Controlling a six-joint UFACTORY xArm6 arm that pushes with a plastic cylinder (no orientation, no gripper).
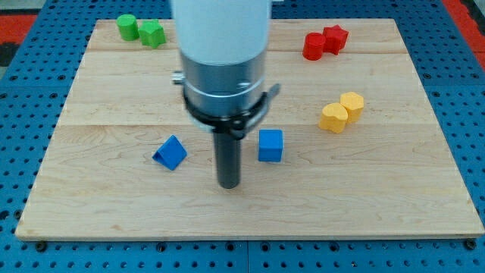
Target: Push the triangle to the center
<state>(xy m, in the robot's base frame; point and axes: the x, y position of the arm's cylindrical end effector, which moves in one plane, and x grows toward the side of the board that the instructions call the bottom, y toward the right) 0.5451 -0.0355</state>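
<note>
A blue triangle block (170,152) lies on the wooden board (114,205) left of the middle. My tip (228,184) rests on the board to the right of the triangle and a little lower, with a gap between them. A blue cube (270,145) sits just to the tip's upper right. The arm's white and grey body (222,53) hides the board's centre above the tip.
Two green blocks, a cylinder (127,26) and a star-like one (151,33), sit at the top left. Two red blocks (314,46) (335,38) sit at the top right. Two yellow blocks (333,117) (352,105) sit at the right.
</note>
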